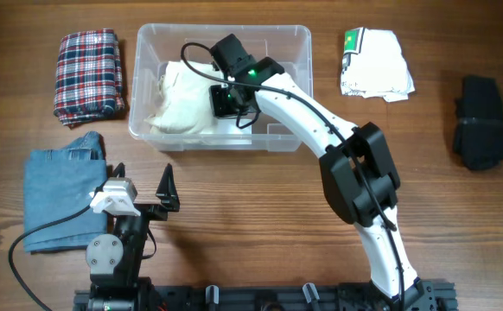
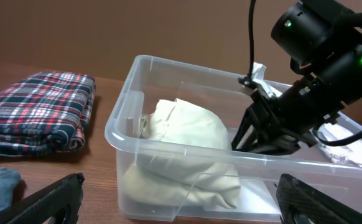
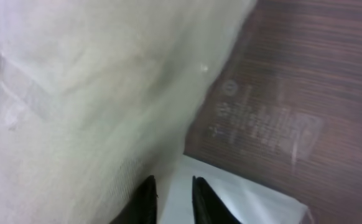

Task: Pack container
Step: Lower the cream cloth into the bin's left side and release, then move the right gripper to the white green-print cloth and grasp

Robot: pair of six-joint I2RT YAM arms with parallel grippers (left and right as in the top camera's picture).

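The clear container (image 1: 296, 52) stands at the table's back centre. A crumpled cream garment (image 1: 181, 102) lies in its left half; it also shows in the left wrist view (image 2: 187, 140) and the right wrist view (image 3: 75, 93). My right gripper (image 1: 232, 102) reaches down into the container at the garment's right edge. Its fingers (image 3: 173, 199) stand a narrow gap apart with nothing between them, above the white label (image 3: 243, 199). My left gripper (image 1: 143, 177) is open and empty at the front left, facing the container's near wall (image 2: 122, 124).
A folded plaid shirt (image 1: 87, 73) lies left of the container and folded jeans (image 1: 61, 194) lie at the front left. A white garment with a green tag (image 1: 374, 65) lies right of the container. A black garment (image 1: 480, 121) lies at the far right.
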